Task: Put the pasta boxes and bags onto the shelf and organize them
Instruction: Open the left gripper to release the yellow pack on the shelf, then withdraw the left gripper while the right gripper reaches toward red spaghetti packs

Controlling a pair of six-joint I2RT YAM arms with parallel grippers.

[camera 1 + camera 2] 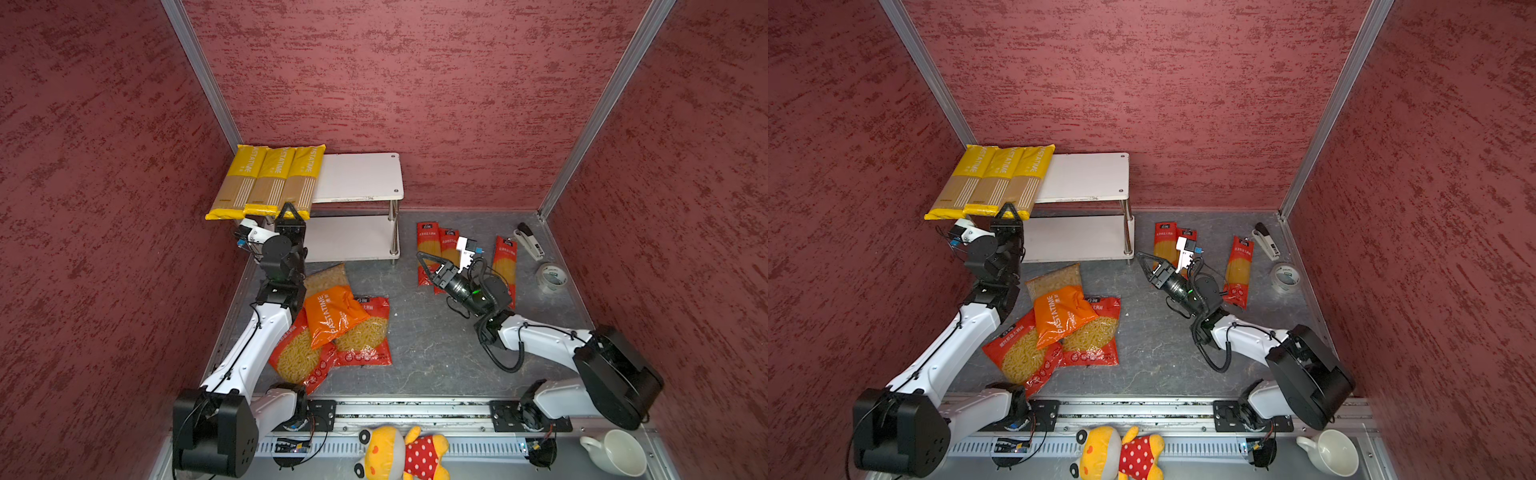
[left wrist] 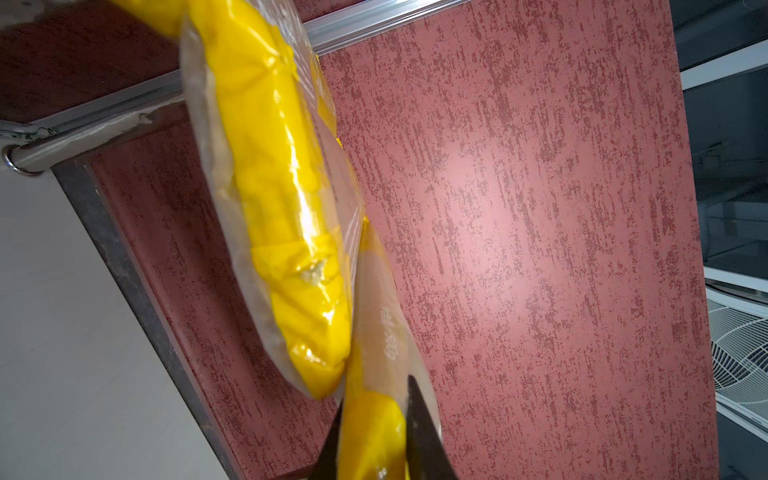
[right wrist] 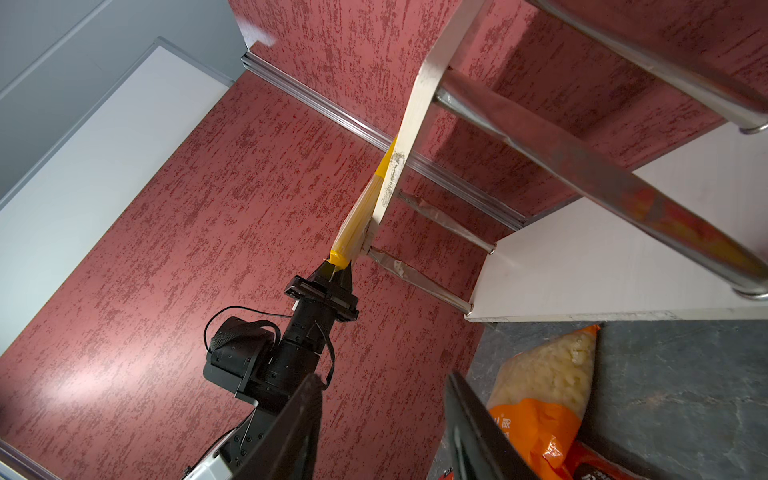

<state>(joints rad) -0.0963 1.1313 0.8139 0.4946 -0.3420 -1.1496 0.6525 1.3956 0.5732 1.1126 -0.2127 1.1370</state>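
Shelf (image 1: pixel 361 174) is standing against the back wall, the right half of its top board bare. Three bags (image 1: pixel 334 316) are lying heaped on the floor in front of it, the orange one on top. Three yellow packs (image 1: pixel 270 178) are lying side by side on the top board's left half, their near ends hanging over the front edge. Three red packs (image 1: pixel 428 245) are lying on the floor to the right. The left gripper (image 1: pixel 289 210) is pinching the near end of the rightmost yellow pack. The right gripper (image 1: pixel 430 266) is hovering half open and empty over the red packs. Letting go now is safe: most of the pack rests on the board, but a hard push could shove its neighbours off the left edge.
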